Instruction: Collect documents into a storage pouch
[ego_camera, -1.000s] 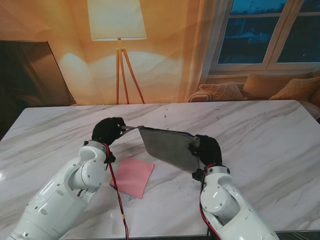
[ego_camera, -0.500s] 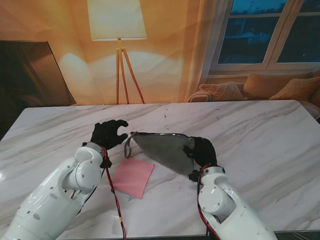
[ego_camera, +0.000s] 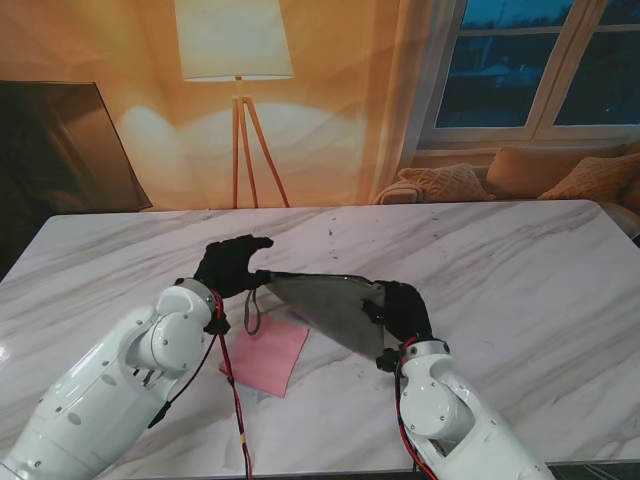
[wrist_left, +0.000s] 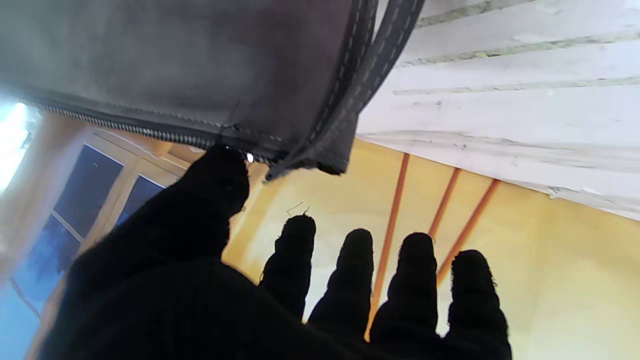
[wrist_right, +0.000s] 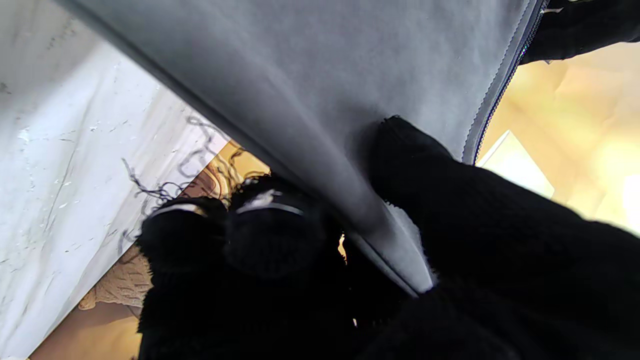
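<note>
Right hand (ego_camera: 400, 308) is clamped on the grey pouch (ego_camera: 335, 305), thumb on one face and fingers (wrist_right: 270, 240) curled behind the other, holding it off the marble table (ego_camera: 520, 270) near the table's middle. The pouch's long axis runs left-right in the stand view, slightly tilted: the left end sits higher and farther from me, the right end drops toward my right hand. The zipper edge (wrist_left: 150, 132) faces away from me, toward the lamp (ego_camera: 235, 40). A wrist strap (ego_camera: 252, 310) hangs off the left corner.

Left hand (ego_camera: 232, 265) is spread: four fingers (wrist_left: 357, 260) apart and extended, gripping nothing. Only its thumb tip (wrist_left: 220, 175) touches the zipper edge at the pouch's left corner.

A pink document (ego_camera: 265, 352) lies flat on the table, nearer to me than the pouch, between my two arms, with one corner pointing toward me.
</note>
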